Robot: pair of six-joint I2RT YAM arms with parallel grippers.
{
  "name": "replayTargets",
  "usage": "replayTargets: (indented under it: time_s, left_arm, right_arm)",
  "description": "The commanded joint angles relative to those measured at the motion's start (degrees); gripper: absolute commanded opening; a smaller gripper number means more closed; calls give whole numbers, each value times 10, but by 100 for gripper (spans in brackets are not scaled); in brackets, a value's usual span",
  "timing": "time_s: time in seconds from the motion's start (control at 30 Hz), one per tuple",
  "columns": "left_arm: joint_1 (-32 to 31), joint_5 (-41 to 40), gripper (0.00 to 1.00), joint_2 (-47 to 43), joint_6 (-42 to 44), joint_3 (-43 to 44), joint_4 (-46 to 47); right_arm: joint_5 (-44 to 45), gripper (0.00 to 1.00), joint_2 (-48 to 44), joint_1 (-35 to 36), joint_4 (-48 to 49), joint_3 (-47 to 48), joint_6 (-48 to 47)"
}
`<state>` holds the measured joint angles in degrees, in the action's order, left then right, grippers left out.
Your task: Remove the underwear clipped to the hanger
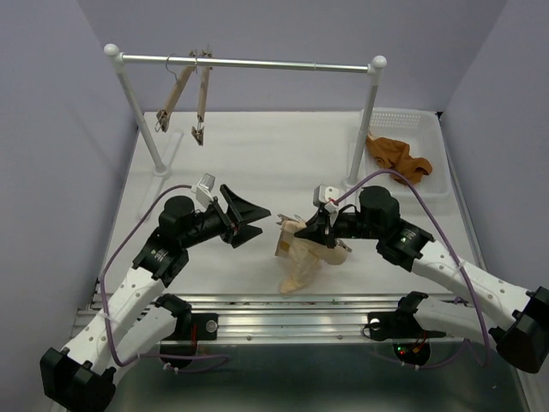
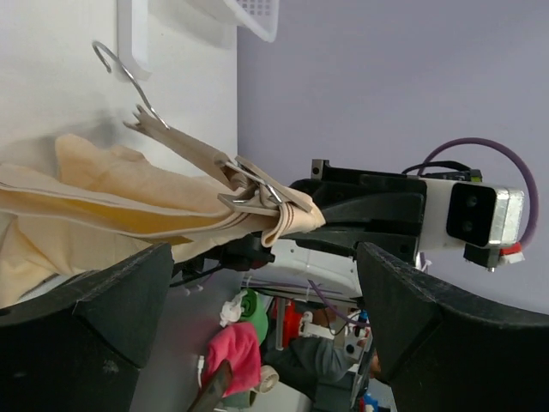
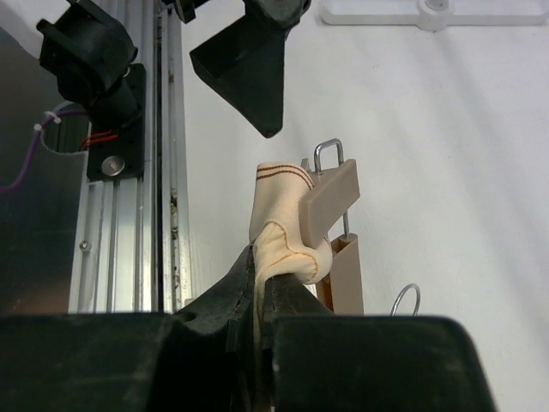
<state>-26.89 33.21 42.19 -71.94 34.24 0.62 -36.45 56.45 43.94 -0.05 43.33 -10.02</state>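
In the middle of the top view, slightly toward the lower edge, the underwear [image 1: 300,264] hangs in a pale beige bunch above the white table [image 1: 257,154]. All of it is lifted up from the surface. The right gripper [image 1: 302,232] comes in from the right side of the frame with its fingers pressed together, pinching one end of the fabric. In the right wrist view the cloth, with its thin red seam lines, runs down between the two black fingers [image 3: 232,300].

The hanger [image 2: 197,161] is with the garment and is not on the rail. Its wooden clip [image 3: 330,202] bites the fabric just beside the place where the fingers pinch. Its wire hook [image 2: 116,62] points to the upper left of the left wrist view, above the white surface.

The left gripper [image 1: 256,220] is just left of the centre of the top view and faces the garment. Its fingers are spread wide and hold nothing. There is a clear gap between them and the cloth.

At the top of the frame, a metal rail [image 1: 249,63] carries two more wooden hangers [image 1: 203,99] near its left end. At the upper right, a white basket [image 1: 412,116] holds an orange-brown cloth [image 1: 396,156].
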Motion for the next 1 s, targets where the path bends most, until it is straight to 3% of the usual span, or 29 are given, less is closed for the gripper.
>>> replayTargets:
  time_s: [0.0,0.97]
  left_arm:
    - [3,8,99,-20,-38,-19,21]
    - [-54,-54,99,9,-127,-37,45]
  right_arm:
    - [-3,1,0,-1,20,12,-45]
    - [66,1,39,83,7,37,-101]
